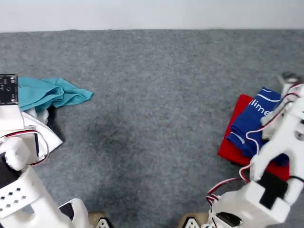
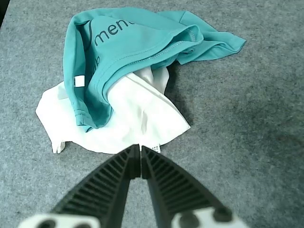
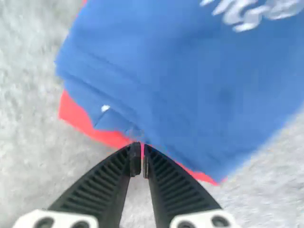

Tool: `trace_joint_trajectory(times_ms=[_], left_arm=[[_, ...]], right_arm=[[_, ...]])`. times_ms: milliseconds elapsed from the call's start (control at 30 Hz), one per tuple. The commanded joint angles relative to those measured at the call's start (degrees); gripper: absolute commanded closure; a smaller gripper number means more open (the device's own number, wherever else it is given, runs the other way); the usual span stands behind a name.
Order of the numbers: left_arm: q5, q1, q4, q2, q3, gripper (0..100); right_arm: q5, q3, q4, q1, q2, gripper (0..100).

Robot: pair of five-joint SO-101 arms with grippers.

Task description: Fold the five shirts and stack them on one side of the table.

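- As both claws are shut and hold nothing, I judge that the work stands between two shirts: no fold is in hand at this moment.
- Nearest, the left claw [image 2: 141, 153] hangs over the bench [image 1: 152, 118] with its jaws pressed together. The tips are just before the near border of the white shirt [image 2: 137, 118] and, as far as I can see, do not touch it.
- The right claw [image 3: 142, 154] is closed too, with no cloth between the jaws. Its tips are over the border of the stack, where the red shirt [image 3: 76, 116] comes out from under the blue shirt [image 3: 190, 71].
- That stack lies at the right edge of the bench, blue shirt on red shirt, both folded flat. This seems to be the chosen side.
- At the left edge lie the unfolded ones. The white shirt is crumpled on the bench, and the teal shirt [image 2: 133, 42] is thrown over it and reaches farther toward the far edge.
- The next move, I think, calls for the left claw to open and go down on the hem of the teal shirt, which is on top. It should then pull that shirt to the middle of the bench without dragging the white one along.
- The right claw should leave the stack carefully, so that the blue shirt is not disturbed, and come to the middle to help with the spreading.
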Motion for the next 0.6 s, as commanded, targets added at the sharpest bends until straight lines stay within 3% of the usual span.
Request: trace_joint_trajectory(times_ms=[0, 267, 567], left_arm=[[-0.7, 0.53, -0.26, -0.7, -0.66, 98], [-0.79, 0.53, -0.26, -0.7, -0.66, 98], [-0.79, 0.53, -0.62, -0.26, -0.4, 98]], right_arm=[[-0.18, -4.66, -3.74, 2.24, -3.82, 98.9], [7.38, 2.11, -13.32, 7.69, 3.12, 98.9], [7.82, 3.08, 0.92, 7.43, 5.05, 98.9]])
